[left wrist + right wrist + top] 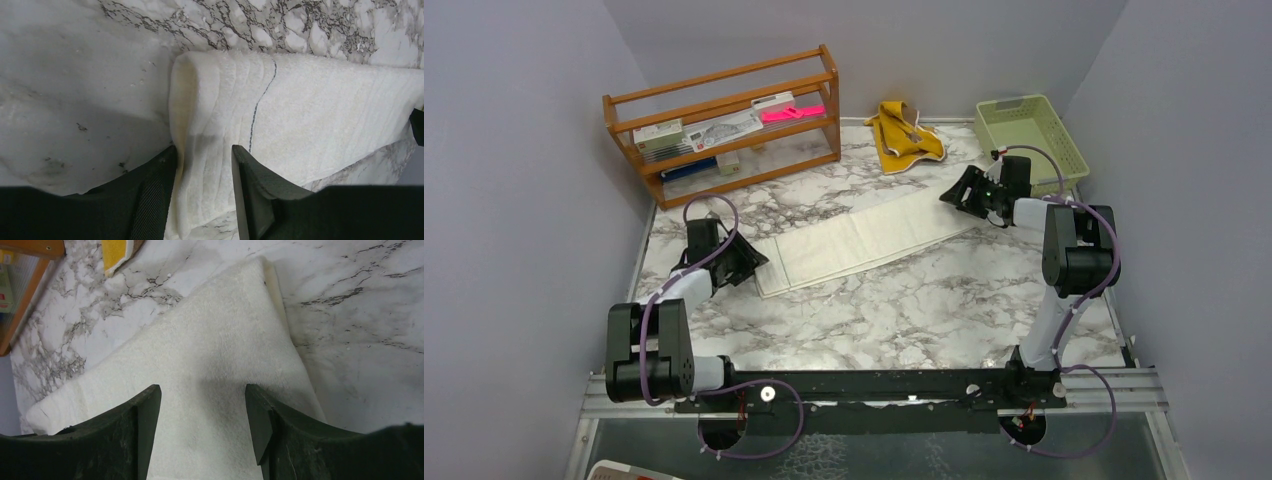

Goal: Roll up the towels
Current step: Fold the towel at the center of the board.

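Top external view first: the cream towel [864, 240] is laid out flat as a long strip on the marble table [904, 310], and it runs from one claw to the other. The left gripper [754, 262] sits at one short end and the right gripper [948, 197] at the opposite end.

On the left wrist cam the jaws are apart and straddle the towel's short edge. That edge is folded back on itself into a puffy lip, which runs forward from just inside one finger [160, 185]. A thin dark stitch line runs ahead from the other finger. Nothing looks pinched.

Right wrist cam is the same deal: jaws spread wide, low over the cloth, with a towel corner pointing straight ahead of the claw. I can't tell if the tips actually touch the fabric.

The mustard-yellow towel [907, 137] is a crumpled heap well ahead of the right claw. It sits by the back wall, between the wooden shelf [724, 120] and the green basket [1024, 103].
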Motion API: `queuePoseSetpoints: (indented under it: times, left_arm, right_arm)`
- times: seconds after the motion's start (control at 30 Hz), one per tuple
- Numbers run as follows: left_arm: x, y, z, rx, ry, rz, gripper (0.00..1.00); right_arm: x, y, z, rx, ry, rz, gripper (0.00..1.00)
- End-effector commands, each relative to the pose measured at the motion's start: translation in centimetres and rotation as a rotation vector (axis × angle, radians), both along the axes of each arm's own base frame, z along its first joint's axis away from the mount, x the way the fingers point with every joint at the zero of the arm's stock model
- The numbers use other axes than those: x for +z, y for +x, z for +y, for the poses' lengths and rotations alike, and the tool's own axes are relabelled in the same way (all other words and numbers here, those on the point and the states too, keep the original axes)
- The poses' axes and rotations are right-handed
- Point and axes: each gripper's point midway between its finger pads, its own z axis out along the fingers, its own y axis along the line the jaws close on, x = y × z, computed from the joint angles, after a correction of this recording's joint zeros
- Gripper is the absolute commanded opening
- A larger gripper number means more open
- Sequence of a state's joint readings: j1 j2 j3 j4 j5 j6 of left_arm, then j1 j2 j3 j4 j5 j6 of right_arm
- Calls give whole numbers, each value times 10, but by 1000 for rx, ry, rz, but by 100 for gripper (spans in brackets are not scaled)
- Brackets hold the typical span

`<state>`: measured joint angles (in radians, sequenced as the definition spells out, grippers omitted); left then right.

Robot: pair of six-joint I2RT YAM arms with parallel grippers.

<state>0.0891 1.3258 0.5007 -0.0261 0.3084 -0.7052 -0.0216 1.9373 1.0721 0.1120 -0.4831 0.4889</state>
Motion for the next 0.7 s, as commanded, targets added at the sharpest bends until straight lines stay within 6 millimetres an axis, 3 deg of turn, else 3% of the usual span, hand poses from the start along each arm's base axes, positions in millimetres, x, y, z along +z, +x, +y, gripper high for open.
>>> queuePoseSetpoints:
  times: [0.0,0.07,0.2,0.23,0.43,0.67]
  left_arm:
    - [-24,-20,-5,-11,11,84,45]
    - [-26,-22,-2,3,24,95,38]
    - [-16,-18,7,30,71,86,3]
    - [-12,-16,10,32,90,84,0]
    - [15,-1,33,55,185,82,0]
    - [41,6,85,127,302,98,0]
  right_arm:
    - [-24,-14,2,15,7,73,64]
    - [-25,-14,2,16,7,73,64]
    - [-26,-14,2,15,8,76,64]
    - [-26,-14,2,14,6,77,64]
    - [-29,-20,3,-7,3,94,64]
    - [-28,-51,55,0,67,131,65]
